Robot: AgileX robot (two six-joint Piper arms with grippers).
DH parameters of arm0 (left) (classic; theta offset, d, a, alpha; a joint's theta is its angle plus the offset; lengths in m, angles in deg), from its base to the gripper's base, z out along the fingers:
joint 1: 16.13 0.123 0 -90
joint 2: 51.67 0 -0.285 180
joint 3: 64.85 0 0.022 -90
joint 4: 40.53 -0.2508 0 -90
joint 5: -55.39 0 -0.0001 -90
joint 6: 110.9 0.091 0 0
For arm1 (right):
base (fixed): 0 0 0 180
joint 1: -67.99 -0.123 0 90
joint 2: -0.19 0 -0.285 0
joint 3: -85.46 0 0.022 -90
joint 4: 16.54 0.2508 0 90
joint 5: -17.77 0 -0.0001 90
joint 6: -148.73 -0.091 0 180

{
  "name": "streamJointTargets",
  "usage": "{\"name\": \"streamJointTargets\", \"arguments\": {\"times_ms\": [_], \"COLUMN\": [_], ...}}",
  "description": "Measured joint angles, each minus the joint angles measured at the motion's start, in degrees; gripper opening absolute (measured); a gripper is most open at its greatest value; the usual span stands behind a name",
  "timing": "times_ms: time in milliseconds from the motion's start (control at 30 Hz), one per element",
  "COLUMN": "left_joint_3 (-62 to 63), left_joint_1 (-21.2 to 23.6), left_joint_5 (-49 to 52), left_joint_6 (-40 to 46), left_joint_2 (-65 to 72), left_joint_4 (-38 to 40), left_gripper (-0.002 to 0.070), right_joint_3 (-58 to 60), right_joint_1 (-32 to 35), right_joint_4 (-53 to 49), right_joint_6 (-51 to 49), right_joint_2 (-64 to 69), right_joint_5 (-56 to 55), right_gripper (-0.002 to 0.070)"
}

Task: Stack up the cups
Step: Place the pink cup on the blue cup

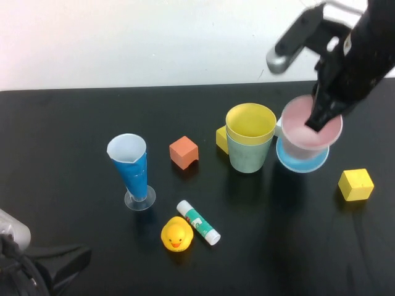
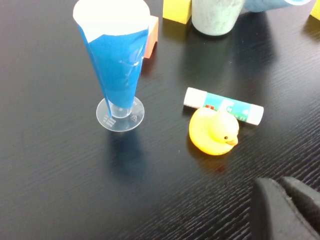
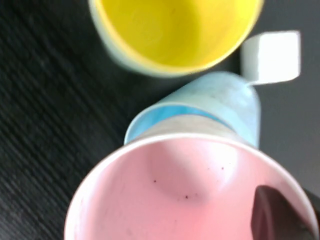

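Note:
The yellow cup [image 1: 250, 120] sits nested in the green cup [image 1: 249, 157] at the table's middle. Just to their right, the pink cup [image 1: 305, 132] rests tilted in the mouth of the light blue cup [image 1: 302, 161]. My right gripper [image 1: 321, 114] is shut on the pink cup's far rim. In the right wrist view one dark finger [image 3: 272, 215] shows inside the pink cup [image 3: 175, 200], above the blue cup [image 3: 220, 100] and the yellow cup [image 3: 175, 30]. My left gripper [image 1: 77, 258] lies shut and empty at the front left corner, its fingertips [image 2: 270, 200] pressed together.
A tall blue conical cup [image 1: 133, 166] stands left of centre, with an orange cube [image 1: 184, 152] beside it. A rubber duck [image 1: 176, 234] and a glue stick [image 1: 198, 222] lie in front. Yellow cubes sit at the right [image 1: 355, 184] and behind the green cup [image 1: 221, 138]. A white block [image 3: 272, 56] lies by the blue cup.

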Motion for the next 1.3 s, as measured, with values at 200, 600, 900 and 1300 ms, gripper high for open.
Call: {"name": "streamJointTargets", "arguments": {"times_ms": [200, 600, 900, 1300], "left_joint_3": [0.0, 0.0, -0.1, -0.1], "left_joint_1": [0.0, 0.0, 0.0, 0.0], "left_joint_5": [0.0, -0.1, 0.2, 0.3], "left_joint_6": [0.0, 0.0, 0.0, 0.0], "left_joint_2": [0.0, 0.0, 0.0, 0.0], "left_joint_4": [0.0, -0.7, -0.5, -0.5], "left_gripper": [0.0001, 0.0001, 0.0001, 0.0001], "right_joint_3": [-7.0, -7.6, -7.6, -7.9], "right_joint_1": [0.0, 0.1, 3.1, 4.1], "right_joint_4": [-0.4, -2.8, -1.7, -1.1], "right_joint_6": [0.0, 0.1, -0.7, -0.9], "right_joint_2": [0.0, 2.3, 3.0, 4.6], "right_joint_5": [0.7, 0.4, -1.6, -4.3], "right_gripper": [0.0031, 0.0031, 0.0031, 0.0031]}}
